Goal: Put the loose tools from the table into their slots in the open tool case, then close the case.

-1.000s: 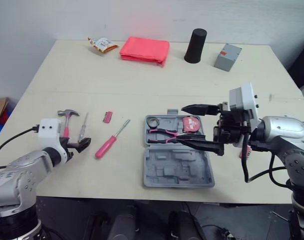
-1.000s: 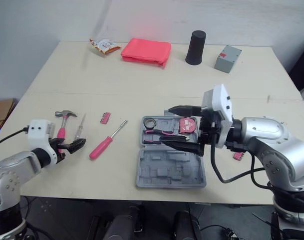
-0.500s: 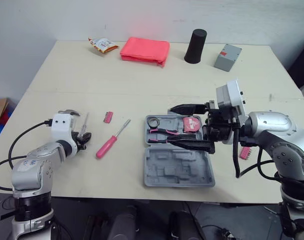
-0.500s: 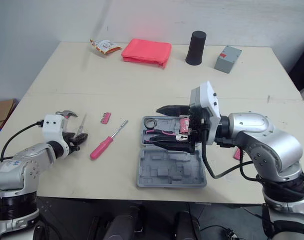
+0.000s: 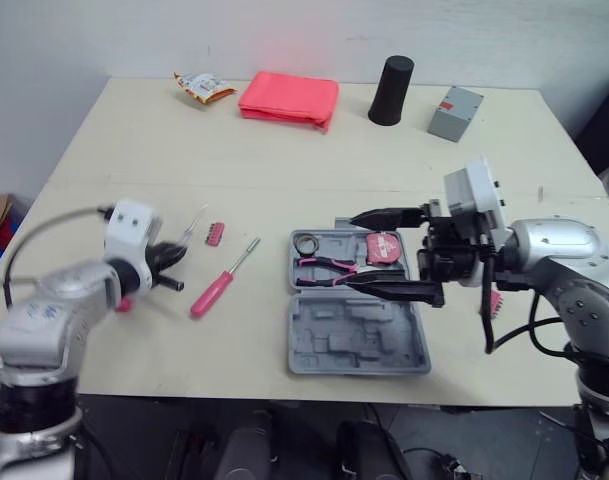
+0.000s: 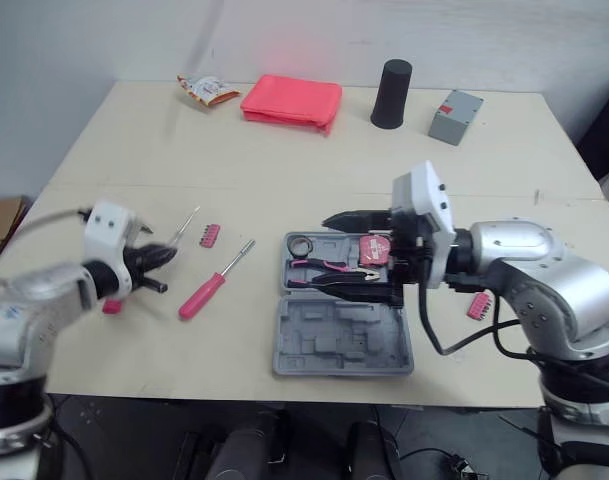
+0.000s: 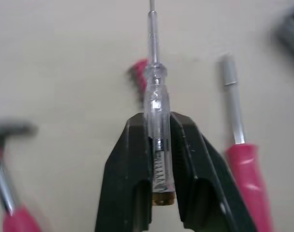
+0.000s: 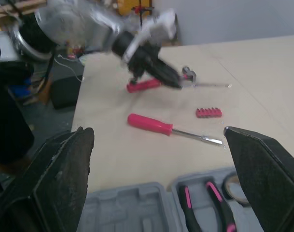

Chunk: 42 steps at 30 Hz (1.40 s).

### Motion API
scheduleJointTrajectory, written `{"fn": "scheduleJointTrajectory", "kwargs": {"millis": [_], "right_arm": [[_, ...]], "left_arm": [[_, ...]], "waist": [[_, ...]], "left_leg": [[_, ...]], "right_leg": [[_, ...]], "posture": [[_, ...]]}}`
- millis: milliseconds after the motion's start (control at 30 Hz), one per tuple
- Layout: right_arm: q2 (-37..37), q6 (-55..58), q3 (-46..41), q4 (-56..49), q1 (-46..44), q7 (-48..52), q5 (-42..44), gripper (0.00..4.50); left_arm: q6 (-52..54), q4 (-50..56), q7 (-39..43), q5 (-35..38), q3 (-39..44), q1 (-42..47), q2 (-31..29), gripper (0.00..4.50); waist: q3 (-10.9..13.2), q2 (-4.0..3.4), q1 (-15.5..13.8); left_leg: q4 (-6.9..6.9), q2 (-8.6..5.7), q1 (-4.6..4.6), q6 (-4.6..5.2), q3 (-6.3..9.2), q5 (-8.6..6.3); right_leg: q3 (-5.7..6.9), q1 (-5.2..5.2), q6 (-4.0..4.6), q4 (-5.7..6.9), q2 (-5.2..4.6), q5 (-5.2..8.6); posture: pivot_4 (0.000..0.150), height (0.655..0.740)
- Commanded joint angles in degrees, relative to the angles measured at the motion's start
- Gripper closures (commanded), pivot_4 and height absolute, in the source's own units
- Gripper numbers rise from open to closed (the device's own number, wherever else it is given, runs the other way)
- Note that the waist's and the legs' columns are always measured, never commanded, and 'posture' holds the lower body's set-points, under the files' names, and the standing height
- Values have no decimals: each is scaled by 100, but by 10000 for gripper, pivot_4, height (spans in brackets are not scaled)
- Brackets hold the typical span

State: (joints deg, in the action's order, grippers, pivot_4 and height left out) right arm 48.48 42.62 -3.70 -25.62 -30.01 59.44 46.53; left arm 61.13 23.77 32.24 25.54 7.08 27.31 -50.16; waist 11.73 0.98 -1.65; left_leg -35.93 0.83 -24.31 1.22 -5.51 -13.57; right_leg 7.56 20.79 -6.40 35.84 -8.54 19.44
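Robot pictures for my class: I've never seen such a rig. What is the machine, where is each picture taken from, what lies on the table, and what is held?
It is a humanoid robot with two arms, each ending in a two-fingered black gripper. Two pictures come from cameras in its head, looking down over the table; the other two come from cameras on its wrists, looking along the fingers. The left gripper is clamped on a clear tester screwdriver. The right gripper hangs wide open over the open grey tool case, which holds pliers and a tape measure. Loose nearby lie a pink screwdriver, a red bit strip and a hammer. At the far edge: a snack packet, pink cloth, black cup, grey box.
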Motion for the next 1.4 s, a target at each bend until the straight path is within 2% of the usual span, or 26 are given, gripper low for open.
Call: {"fn": "scheduleJointTrajectory", "kwargs": {"millis": [33,133,233,367,467,567,767,1100,1400], "right_arm": [[512,63,-354,-218,559,279,-3,0],[770,53,-442,-228,1045,283,-115,0],[937,28,-520,-295,1483,251,-261,0],[1033,-98,-626,-400,2028,98,-559,0],[989,-87,-820,-540,2369,-35,-545,0],[936,-111,-956,-597,2627,-151,-592,0],[828,-134,-1083,-634,2852,-341,-608,0],[720,-109,-1007,-671,2806,-516,-573,0],[679,-176,-910,-605,2705,-528,-628,0]], "left_arm": [[-25,66,1310,321,-1236,818,-212,44625],[-366,-304,1998,-59,-2398,1672,-41,44625],[-608,-636,2487,-362,-3193,2273,217,44625],[-633,-1010,2834,-697,-3953,2882,681,44625],[-627,-1322,2791,-1037,-4341,3174,1091,44625],[-602,-1350,2836,-1159,-4500,3187,1314,44625],[-559,-1359,2938,-1377,-4697,3130,1395,44625],[-809,-1727,2816,-1894,-4797,3070,1541,44625],[-725,-1444,2715,-2157,-4925,2926,1605,44625]], "waist": [[0,-6,-13],[1,-5,0],[3,-3,46],[5,0,10],[5,1,16],[5,1,9],[5,1,12],[5,1,5],[5,1,6]], "left_leg": [[0,-4,1,4,-6,-4],[-3,-2,4,39,-18,8],[-3,7,5,42,-46,9],[-6,16,3,42,-54,19],[-15,12,2,52,-58,23],[-18,12,-1,57,-56,23],[-21,13,-1,58,-52,25],[-31,10,0,59,-35,25],[-36,9,4,59,-15,25]], "right_leg": [[1,-5,-1,-5,-1,0],[6,-6,-7,-11,7,-3],[0,13,-8,1,12,-4],[-6,28,-6,14,23,-3],[-14,28,-7,15,19,-3],[-15,26,-10,13,16,-5],[-12,25,-10,16,15,-5],[-10,7,-10,14,10,-5],[-10,-11,-9,12,10,-5]], "posture": [[1500,7355],[1500,7355],[1500,7355],[1500,7355],[1500,7355],[1500,7355],[1500,7355],[1500,7355],[1500,7355]]}}
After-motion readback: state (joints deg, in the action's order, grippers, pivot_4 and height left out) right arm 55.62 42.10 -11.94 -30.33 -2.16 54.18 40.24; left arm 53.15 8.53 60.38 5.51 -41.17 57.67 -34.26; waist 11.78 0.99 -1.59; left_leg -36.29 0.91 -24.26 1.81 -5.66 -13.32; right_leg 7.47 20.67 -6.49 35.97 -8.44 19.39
